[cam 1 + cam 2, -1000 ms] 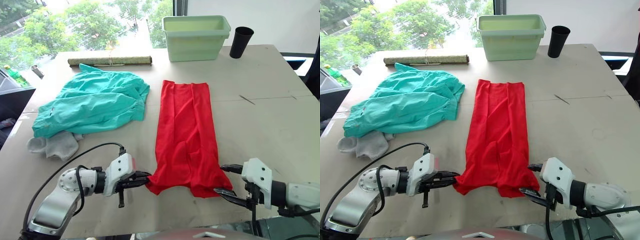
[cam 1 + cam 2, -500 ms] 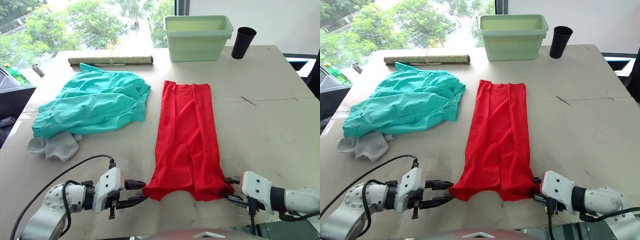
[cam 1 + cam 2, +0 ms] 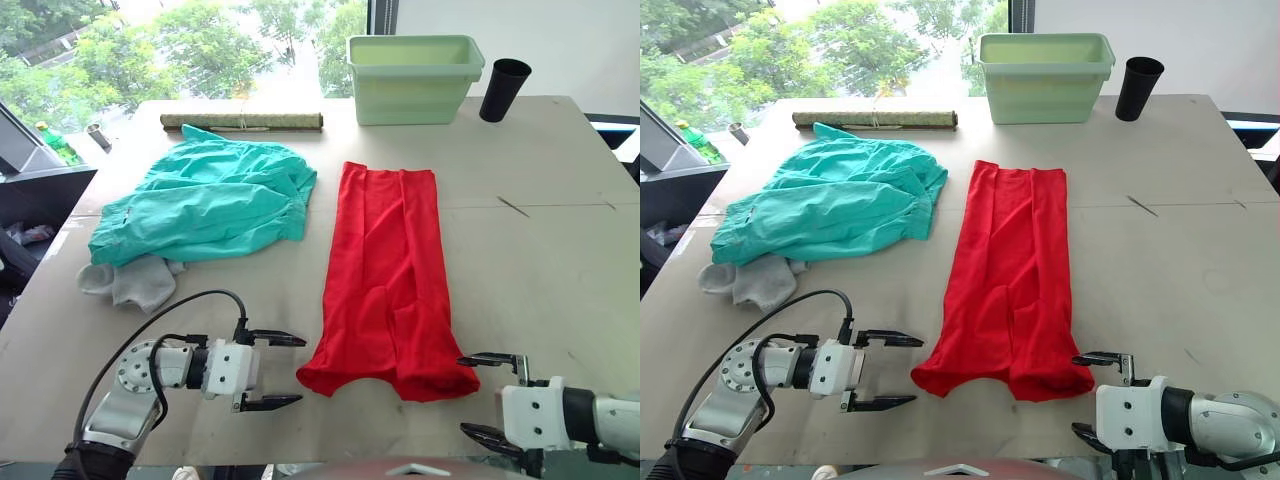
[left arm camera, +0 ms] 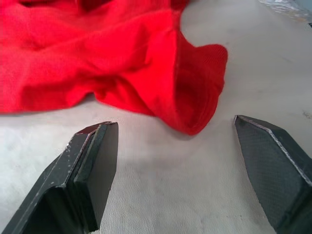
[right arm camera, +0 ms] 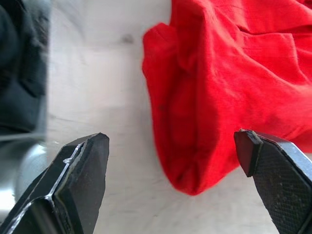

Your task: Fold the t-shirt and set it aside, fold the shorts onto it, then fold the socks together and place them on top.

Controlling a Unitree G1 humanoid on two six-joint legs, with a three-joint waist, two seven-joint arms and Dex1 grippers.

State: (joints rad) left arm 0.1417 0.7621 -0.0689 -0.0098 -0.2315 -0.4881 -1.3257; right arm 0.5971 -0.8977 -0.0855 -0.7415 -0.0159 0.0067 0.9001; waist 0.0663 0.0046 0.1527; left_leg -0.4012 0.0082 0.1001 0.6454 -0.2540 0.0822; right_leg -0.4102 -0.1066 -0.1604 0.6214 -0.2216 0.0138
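Observation:
The red t-shirt (image 3: 385,280) lies folded lengthwise into a long strip in the middle of the table. Its near left corner (image 4: 195,83) sits just ahead of my left gripper (image 3: 283,370), which is open, empty and a little short of the cloth. My right gripper (image 3: 488,396) is open too, just off the shirt's near right corner (image 5: 195,122), nearer the table's front edge. The teal shorts (image 3: 205,205) are crumpled at the left. The grey socks (image 3: 135,282) lie partly under their near edge.
A pale green bin (image 3: 415,75) and a black cup (image 3: 503,88) stand at the table's far edge, and a rolled mat (image 3: 240,121) lies beyond the shorts. Bare tabletop (image 3: 560,230) stretches to the right of the shirt.
Both grippers have opened and drawn back from the shirt's near corners, the left letting go of its corner. The shirt stays flat. The camera view has shifted slightly.

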